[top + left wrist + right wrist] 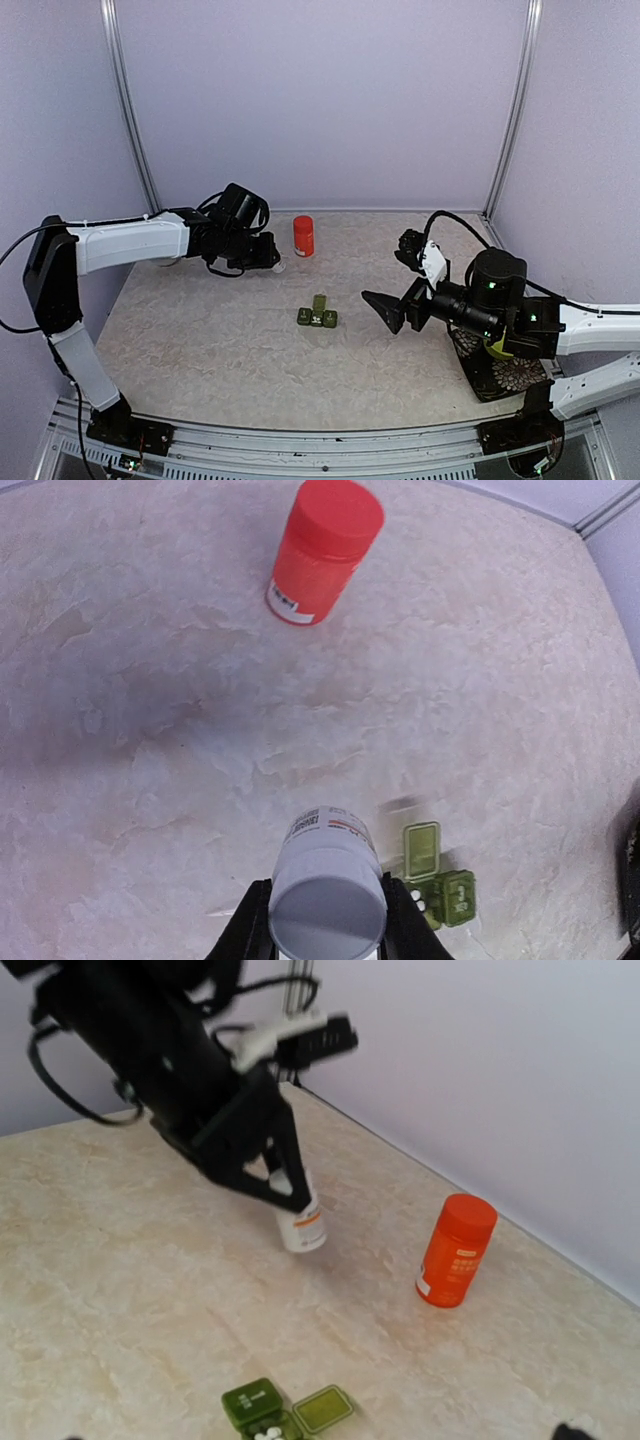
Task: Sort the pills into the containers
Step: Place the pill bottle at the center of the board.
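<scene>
The left pincer [325, 925] is clenched on a white bottle [327, 880]. Its two black fingers [248, 930] press the bottle from either side. The bottle hangs tilted, with its lower end well above the table [200, 330]. It does not touch the surface. It carries a label with an orange band, seen from the right wrist. This pincer and its bottle are near the far edge of the table, left of the middle.

Just to the right of them, also by the far edge, a red bottle [303, 236] stands upright with its cap on. It is apart from the white bottle.

The right pincer [398, 282] is released, with its fingers spread wide and nothing between them. It hovers over the right part of the table, pointing left.

The pill box [317, 315] lies about the middle of the table, between the two arms. It is near the right pincer's tips and well apart from both bottles. It is dark green, with three small compartments in a row. One lid [422, 848] is flipped open and lies flat toward the far edge. A few white pills [418, 902] show in the box. At least one other compartment is shut.

Near the right edge, a dark patterned mat [500, 375] lies under the right arm. Something lime green [497, 348] on it is mostly hidden by the arm.
</scene>
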You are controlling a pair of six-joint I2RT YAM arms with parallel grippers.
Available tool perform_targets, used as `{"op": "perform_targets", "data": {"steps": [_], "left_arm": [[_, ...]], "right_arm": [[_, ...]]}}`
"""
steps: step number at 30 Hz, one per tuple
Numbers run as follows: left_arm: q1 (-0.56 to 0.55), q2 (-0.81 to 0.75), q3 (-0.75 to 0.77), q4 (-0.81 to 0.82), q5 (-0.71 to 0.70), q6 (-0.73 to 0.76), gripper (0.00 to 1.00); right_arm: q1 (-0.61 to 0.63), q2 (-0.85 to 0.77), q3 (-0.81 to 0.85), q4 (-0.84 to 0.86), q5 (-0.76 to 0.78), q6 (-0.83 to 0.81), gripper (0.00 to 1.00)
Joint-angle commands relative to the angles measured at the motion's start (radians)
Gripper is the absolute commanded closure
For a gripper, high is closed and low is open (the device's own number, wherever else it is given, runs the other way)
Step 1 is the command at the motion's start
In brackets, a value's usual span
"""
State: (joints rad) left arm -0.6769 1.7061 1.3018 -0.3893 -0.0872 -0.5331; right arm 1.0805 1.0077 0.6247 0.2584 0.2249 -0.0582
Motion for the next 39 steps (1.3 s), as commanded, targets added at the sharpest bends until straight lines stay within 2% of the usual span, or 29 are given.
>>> {"op": "perform_targets", "data": {"steps": [1, 12, 25, 31, 39], "left_arm": [[0.057, 0.06, 0.015, -0.009, -0.015, 0.019, 0.89], [0.183, 0.192, 0.054, 0.012, 0.032, 0.042, 0.9], [0.237, 0.358, 0.21, -0.046, -0.003, 0.08, 0.9], [0.238, 0.376, 0.231, -0.053, -0.012, 0.083, 0.8], [0.24, 0.387, 0.24, -0.058, 0.0, 0.082, 0.72]], "right_arm": [[-0.01, -0.003, -0.01, 0.008, 0.013, 0.009, 0.0], [-0.01, -0.006, -0.014, -0.002, 0.014, 0.011, 0.0], [-0.011, -0.001, -0.013, -0.007, 0.01, 0.012, 0.0], [-0.011, 0.01, -0.015, 0.002, 0.006, 0.018, 0.0], [-0.011, 0.02, -0.017, 0.011, 0.002, 0.02, 0.0]]}}
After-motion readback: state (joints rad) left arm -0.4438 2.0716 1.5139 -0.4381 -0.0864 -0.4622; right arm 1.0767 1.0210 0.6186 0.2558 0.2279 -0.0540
